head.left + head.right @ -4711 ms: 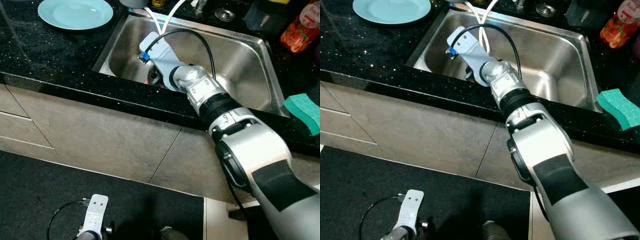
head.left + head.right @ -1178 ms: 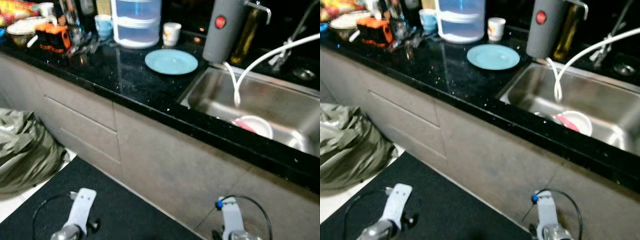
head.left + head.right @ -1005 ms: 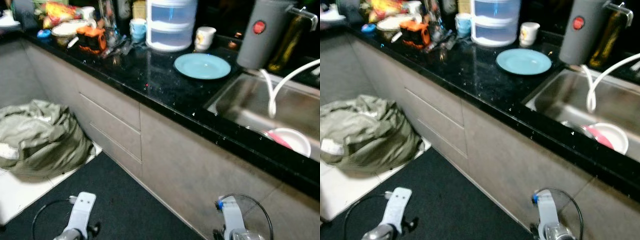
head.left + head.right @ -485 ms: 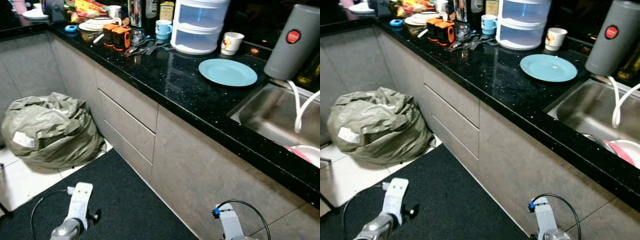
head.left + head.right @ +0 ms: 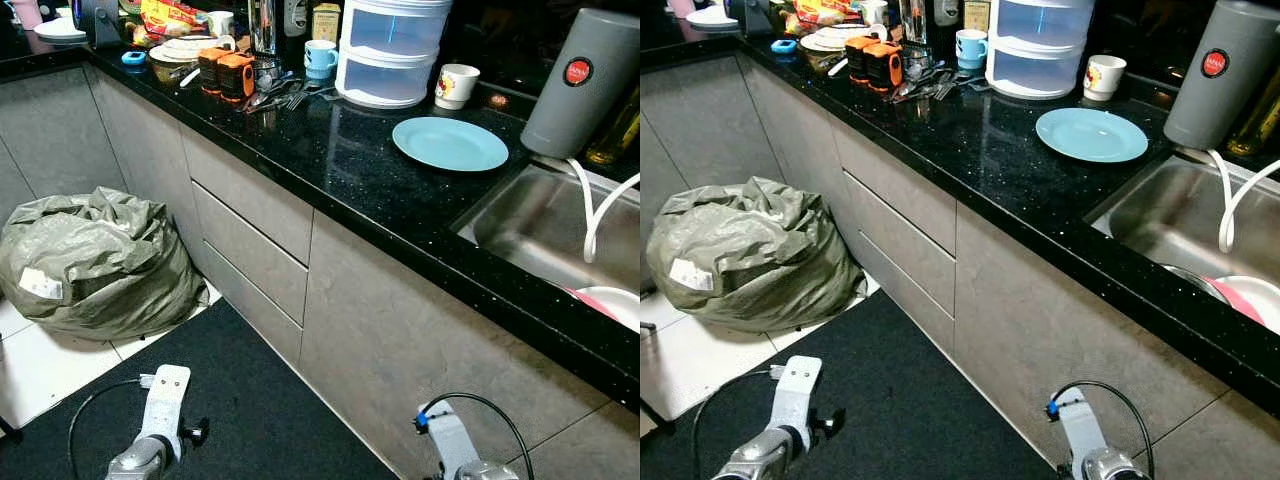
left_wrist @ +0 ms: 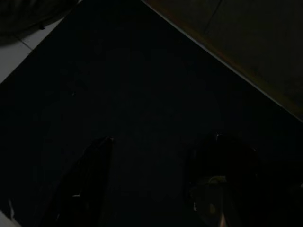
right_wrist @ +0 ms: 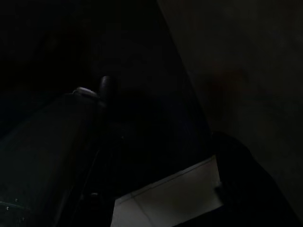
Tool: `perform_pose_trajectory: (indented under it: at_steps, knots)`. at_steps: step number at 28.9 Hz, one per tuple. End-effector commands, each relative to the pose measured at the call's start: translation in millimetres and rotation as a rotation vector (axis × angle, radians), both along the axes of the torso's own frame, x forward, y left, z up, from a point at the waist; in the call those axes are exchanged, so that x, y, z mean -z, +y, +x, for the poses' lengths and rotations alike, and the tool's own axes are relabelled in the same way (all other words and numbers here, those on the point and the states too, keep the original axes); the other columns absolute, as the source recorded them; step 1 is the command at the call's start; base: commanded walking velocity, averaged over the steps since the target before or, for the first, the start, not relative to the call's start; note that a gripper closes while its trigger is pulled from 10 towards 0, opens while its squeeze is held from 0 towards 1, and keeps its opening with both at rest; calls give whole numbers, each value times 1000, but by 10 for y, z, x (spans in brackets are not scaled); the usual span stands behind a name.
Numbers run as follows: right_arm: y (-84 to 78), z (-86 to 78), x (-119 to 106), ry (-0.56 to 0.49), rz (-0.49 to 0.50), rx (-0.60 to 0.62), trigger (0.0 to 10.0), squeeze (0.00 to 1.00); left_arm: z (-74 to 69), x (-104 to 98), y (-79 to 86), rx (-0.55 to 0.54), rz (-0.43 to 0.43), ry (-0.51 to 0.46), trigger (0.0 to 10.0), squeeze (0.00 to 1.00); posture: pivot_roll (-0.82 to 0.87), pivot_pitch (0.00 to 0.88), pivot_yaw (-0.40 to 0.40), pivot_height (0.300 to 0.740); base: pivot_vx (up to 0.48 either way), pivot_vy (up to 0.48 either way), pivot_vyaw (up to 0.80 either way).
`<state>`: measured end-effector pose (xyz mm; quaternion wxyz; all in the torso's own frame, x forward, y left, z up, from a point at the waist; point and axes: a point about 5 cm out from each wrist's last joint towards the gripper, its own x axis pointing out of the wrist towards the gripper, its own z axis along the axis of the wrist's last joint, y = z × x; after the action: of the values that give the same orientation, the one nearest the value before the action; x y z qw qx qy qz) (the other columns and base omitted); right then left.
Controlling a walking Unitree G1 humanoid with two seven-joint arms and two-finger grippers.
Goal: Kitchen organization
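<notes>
Back off from the table [image 5: 330, 150] and turn left, away from the blue plate [image 5: 450, 143]; both arms hang idle, jaws' state unclear.

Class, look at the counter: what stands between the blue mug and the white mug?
The clear stacked container stands between the blue mug and the white mug, seen in both eye views.

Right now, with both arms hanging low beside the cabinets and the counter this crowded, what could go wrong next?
The light blue plate lies on the black counter close to the sink; a reach into the sink might nudge it.

The green rubbish bag sits on the floor against the cabinets, a likely snag if the robot walks that way.

Mugs, a stacked container and utensils crowd the counter's far end, so a reach there may topple something.
</notes>
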<state>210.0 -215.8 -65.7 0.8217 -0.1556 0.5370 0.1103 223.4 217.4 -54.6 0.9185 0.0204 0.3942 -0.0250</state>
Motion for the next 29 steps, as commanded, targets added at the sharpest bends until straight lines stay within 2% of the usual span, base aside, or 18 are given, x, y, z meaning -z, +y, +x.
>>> perform_pose_trajectory:
  at_steps: [1, 9, 12, 15, 20, 26, 29]
  knots:
    - [21, 11, -4, 8, 0, -38, 10000, 0, -18, 19, -26, -3, -10, 13, 10000, 0, 80, 49, -46, 740, 0, 0, 800]
    - [50, 58, -30, 24, -3, -99, 10000, 0, -42, 41, -49, 17, -6, 32, 10000, 0, 83, 54, -46, 740, 0, 0, 800]
    - [64, -76, 51, 49, -13, -113, 10000, 0, -71, 64, -73, 29, -5, 47, 10000, 0, 77, 53, -42, 740, 0, 0, 800]
    - [55, -93, 60, 50, -27, -119, 10000, 0, -84, 75, -85, 34, -3, 54, 10000, 0, 77, 53, -42, 740, 0, 0, 800]
    - [-50, 20, -17, -25, -20, 49, 10000, 0, -169, 120, -41, 49, 26, 94, 10000, 0, 45, 41, -13, 740, 0, 0, 0]
    - [-78, 75, -53, -65, -23, 105, 10000, 0, -193, 120, 27, 56, 58, 104, 10000, 0, 30, 34, 5, 740, 0, 0, 0]
    - [-84, 157, -100, -133, -9, 201, 10000, 0, -260, 134, 125, 34, 76, 119, 10000, 0, 11, 41, 25, 740, 0, 0, 0]
